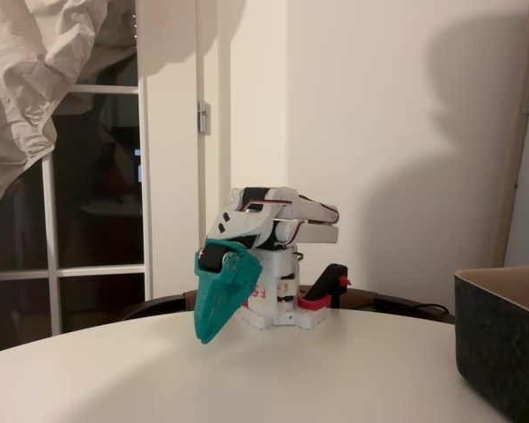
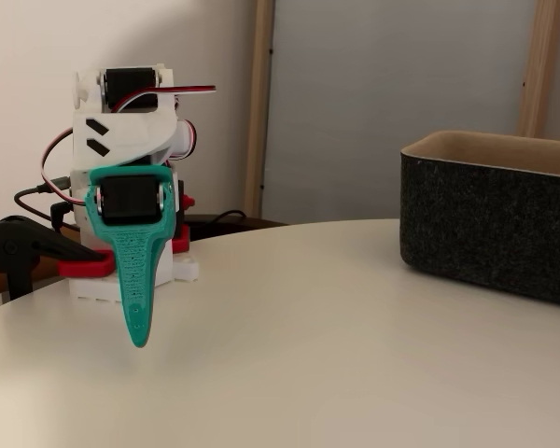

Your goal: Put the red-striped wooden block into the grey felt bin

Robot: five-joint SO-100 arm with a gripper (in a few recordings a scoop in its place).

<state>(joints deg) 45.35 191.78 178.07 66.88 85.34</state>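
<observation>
The white arm sits folded low over its base on the round white table, its teal gripper pointing down with the tip well above the tabletop. Both fixed views show the fingers lying together down to one narrow point, so the gripper looks pressed together and holds nothing.

One fixed view takes the arm from its side and catches the grey felt bin at the table's right edge, cut off by the frame, with only a strip of tan lining along its rim. The other faces the gripper head-on and gives more of the bin: thick dark walls, standing upright towards the table's far right side, well apart from the arm.

Between gripper and bin the tabletop lies bare and open. I cannot find the red-striped wooden block on any part of the table I can see.

A black and red clamp holds the base at the table's far edge, with cables trailing behind it. Beyond are a dark glazed door and hanging cloth.
</observation>
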